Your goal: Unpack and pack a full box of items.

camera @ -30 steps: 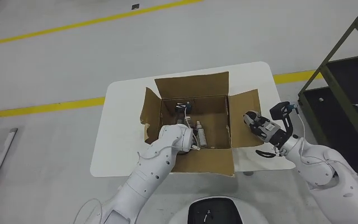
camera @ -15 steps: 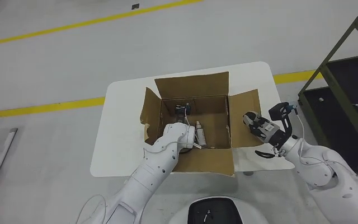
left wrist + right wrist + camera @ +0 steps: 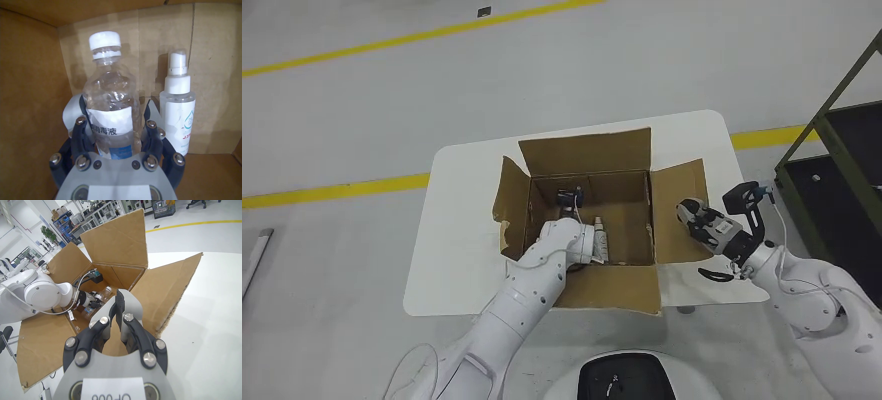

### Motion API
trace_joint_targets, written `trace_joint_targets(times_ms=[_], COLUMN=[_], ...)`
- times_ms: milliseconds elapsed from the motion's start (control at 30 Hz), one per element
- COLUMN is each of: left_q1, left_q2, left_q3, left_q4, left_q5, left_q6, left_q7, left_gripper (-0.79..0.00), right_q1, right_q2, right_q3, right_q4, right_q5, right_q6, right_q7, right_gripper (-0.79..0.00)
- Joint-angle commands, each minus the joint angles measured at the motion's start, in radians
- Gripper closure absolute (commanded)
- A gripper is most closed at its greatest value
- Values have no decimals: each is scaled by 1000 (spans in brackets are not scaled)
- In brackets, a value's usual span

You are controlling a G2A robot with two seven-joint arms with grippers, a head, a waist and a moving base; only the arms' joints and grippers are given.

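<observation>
One white bench (image 3: 467,200) on a grey, yellow-lined floor (image 3: 362,110) carries the open box (image 3: 587,152). Inside the box we see the left jaws closing around a clear bottle (image 3: 110,85), just beside a spray bottle (image 3: 178,117). Over the box's right flap the right jaws hang closed and empty, with a rack (image 3: 842,150) beyond.

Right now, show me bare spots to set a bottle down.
Widest bare table: left of the box, out to the table edge; a narrower strip behind the far flap. In the box, floor right of the spray bottle looks free. Crowded: the left gripper closing around the water bottle.
</observation>
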Motion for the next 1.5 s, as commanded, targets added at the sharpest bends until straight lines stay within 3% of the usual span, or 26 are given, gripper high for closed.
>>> trace_joint_targets(times_ms=[0, 33, 67, 100, 233, 500, 900, 1067, 1467], left_q1=[-2, -3, -4, -5, -5, 38, 180, 203, 205], left_q2=[-4, -6, -8, -9, -8, 26, 85, 95, 110], left_q3=[-4, -6, -9, -12, -39, -134, -284, -337, -465], left_q4=[8, 10, 12, 13, -21, -242, -610, -696, -848], left_q5=[-2, -1, 0, 2, -2, 42, 192, 218, 255], left_q6=[0, -1, 0, 0, -5, -24, -111, -133, -182], left_q7=[3, 5, 8, 7, 6, -43, -163, -189, -234], left_gripper=[-200, -37, 0, 0, 0, 0, 0, 0, 0], right_q1=[1, 1, -1, -4, -35, -147, -95, -72, -78], right_q2=[0, 0, 0, 1, 6, 18, 14, 12, 17], right_q3=[2, 6, 10, 17, 81, 223, 131, 109, 146], right_q4=[-1, -5, -10, -17, -66, -124, -16, 29, 35], right_q5=[3, 7, 12, 15, 37, 115, 237, 250, 243], right_q6=[-1, -1, -3, -5, -13, 18, -17, -28, -25], right_q7=[0, -4, -8, -13, -28, 35, 119, 123, 98], right_gripper=[0, 0, -9, -74, -182, -231, -182, 0, 0])
